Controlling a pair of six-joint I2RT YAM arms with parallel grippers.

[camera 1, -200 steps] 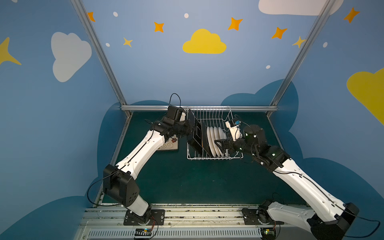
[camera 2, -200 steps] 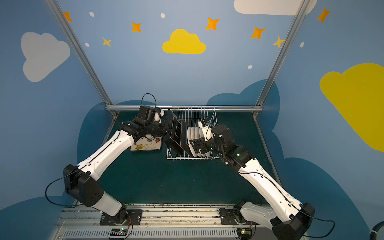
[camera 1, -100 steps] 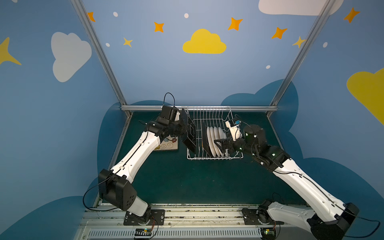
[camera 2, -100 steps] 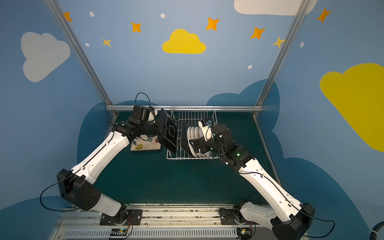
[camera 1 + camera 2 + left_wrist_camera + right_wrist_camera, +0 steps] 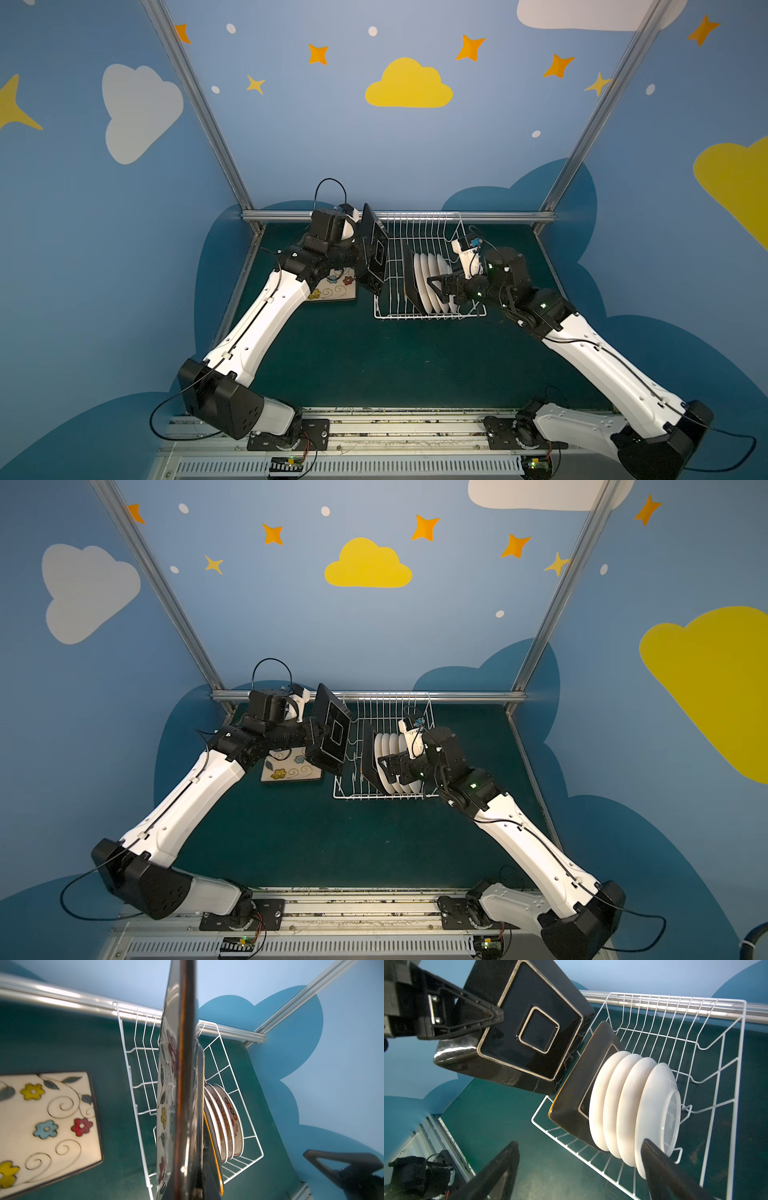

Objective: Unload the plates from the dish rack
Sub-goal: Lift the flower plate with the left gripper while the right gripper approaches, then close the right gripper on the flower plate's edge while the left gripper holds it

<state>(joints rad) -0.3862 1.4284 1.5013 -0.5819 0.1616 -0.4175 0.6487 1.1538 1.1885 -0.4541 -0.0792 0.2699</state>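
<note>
Legible text: none can be read in any view.
Round white plate (image 5: pixel 234 1124): small dark lettering curves along the printed rim of the outermost plate standing in the dish rack (image 5: pixel 262 1154), caught by the left wrist camera; it is too blurred to spell out.
White camera housing (image 5: pixel 466 250): faint dark marks, possibly letters, sit on the housing at the right arm's wrist in a top view; they are too small to make out.

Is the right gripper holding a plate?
No, the right gripper stands wide open beside the round white plates in the rack, closed on nothing.
</note>
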